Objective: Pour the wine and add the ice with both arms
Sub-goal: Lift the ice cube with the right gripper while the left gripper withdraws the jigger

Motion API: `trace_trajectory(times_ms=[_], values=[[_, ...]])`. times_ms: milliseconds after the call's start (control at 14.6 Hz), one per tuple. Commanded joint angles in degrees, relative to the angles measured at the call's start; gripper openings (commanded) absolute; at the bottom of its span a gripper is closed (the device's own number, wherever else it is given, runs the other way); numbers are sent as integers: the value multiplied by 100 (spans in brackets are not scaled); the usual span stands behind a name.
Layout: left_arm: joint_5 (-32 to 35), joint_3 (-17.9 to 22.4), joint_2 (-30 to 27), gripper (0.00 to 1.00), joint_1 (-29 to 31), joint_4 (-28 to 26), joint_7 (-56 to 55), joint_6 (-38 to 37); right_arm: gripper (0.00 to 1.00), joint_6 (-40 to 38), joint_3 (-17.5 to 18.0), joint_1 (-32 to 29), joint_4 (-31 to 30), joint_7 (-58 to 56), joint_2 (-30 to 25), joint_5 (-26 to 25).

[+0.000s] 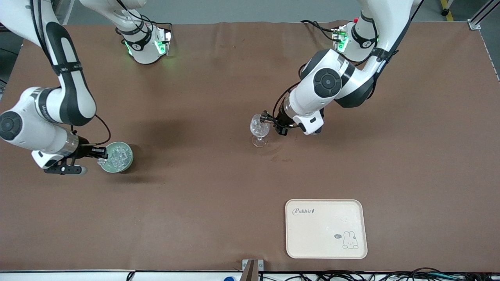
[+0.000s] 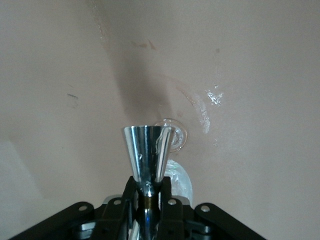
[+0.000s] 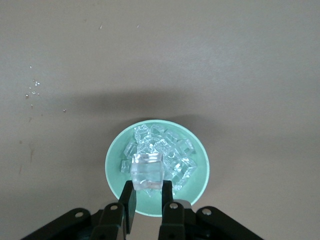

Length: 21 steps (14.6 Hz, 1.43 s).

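**Glassy cube gripped over the bowl**

One ice cube (image 3: 147, 171) is pinched by the right gripper (image 3: 148, 192) just above the pale green bowl (image 1: 125, 163) — the ice step is judged in hand. A metal jigger (image 2: 147, 153) is clamped by the left gripper (image 1: 278, 124) over the wine glass (image 1: 259, 130). Next — the cube must be carried to that glass.

two white jointed arms (image 1: 58, 113) with black joint sections and round black joint caps. black cables trail along both. green lights glow at the bases (image 1: 146, 45). black two-finger grippers (image 3: 148, 200) show round screws on their mounts.
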Motion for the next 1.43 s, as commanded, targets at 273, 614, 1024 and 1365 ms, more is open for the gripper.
trace_trajectory(times_ms=[273,614,1024,1365], values=[[-512,-40,314,0,88,355,405,-82,2,-440,16,-94,89,-64,-452,93],[-1832,-32,359,0,526,742,1698,-494,2,-599,16,-94,255,-55,-602,67],[-3237,-23,1165,0,1774,1813,2552,-636,2,-669,42,-51,676,-29,-602,-30],[-4405,-5,2185,0,2407,2649,3621,-575,2,-1634,43,125,1135,76,-1058,-197]])
